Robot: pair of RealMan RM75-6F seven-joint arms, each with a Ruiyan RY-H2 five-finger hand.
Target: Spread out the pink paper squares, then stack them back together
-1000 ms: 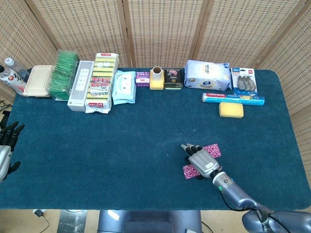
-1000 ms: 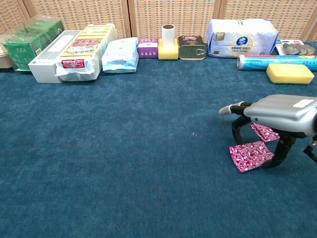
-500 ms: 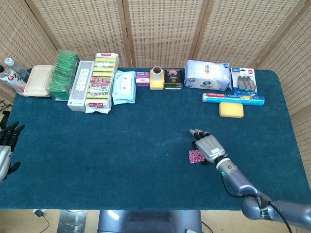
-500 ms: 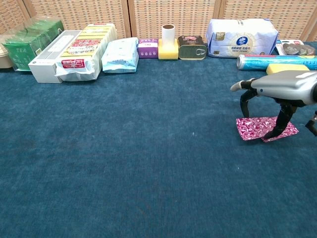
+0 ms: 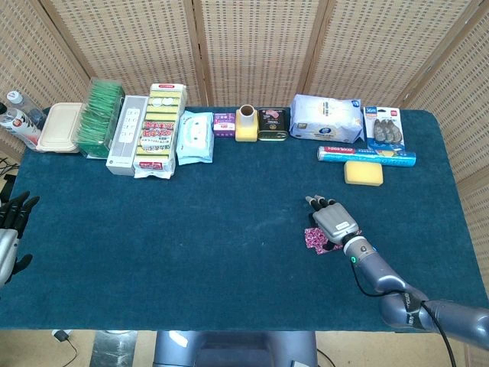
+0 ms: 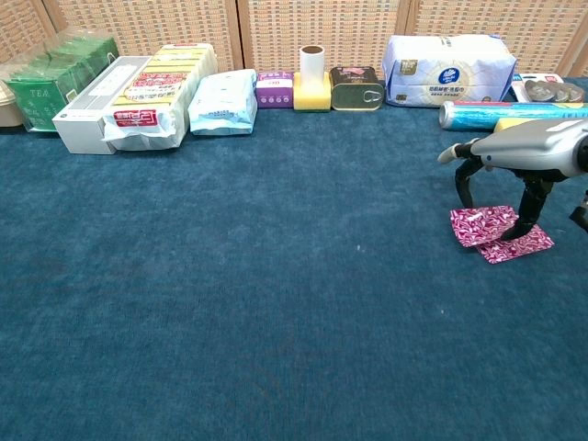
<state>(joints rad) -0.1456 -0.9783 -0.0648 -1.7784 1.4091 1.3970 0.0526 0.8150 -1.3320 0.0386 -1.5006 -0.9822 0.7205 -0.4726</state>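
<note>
Two pink patterned paper squares lie partly overlapping on the blue cloth at the right. In the chest view the left square (image 6: 480, 225) sits a little over the right square (image 6: 520, 245). My right hand (image 6: 528, 149) arches over them with fingers apart, fingertips (image 6: 526, 220) pressing down on the paper. From the head view the right hand (image 5: 334, 222) covers most of the paper, and much of one pink square (image 5: 314, 239) shows. My left hand (image 5: 11, 223) hangs at the table's left edge, fingers spread and holding nothing.
A row of goods lines the far edge: green tea boxes (image 6: 46, 87), sponge packs (image 6: 152, 92), a wipes pack (image 6: 222, 101), a tin (image 6: 356, 88), a tissue pack (image 6: 447, 69). A foil roll (image 5: 367, 155) and a yellow sponge (image 5: 363, 173) lie just beyond my right hand.
My right hand slid away from the near edge, dragging the nearer pink square up against the other. The two squares, apart before, now overlap. The left hand has not moved.
</note>
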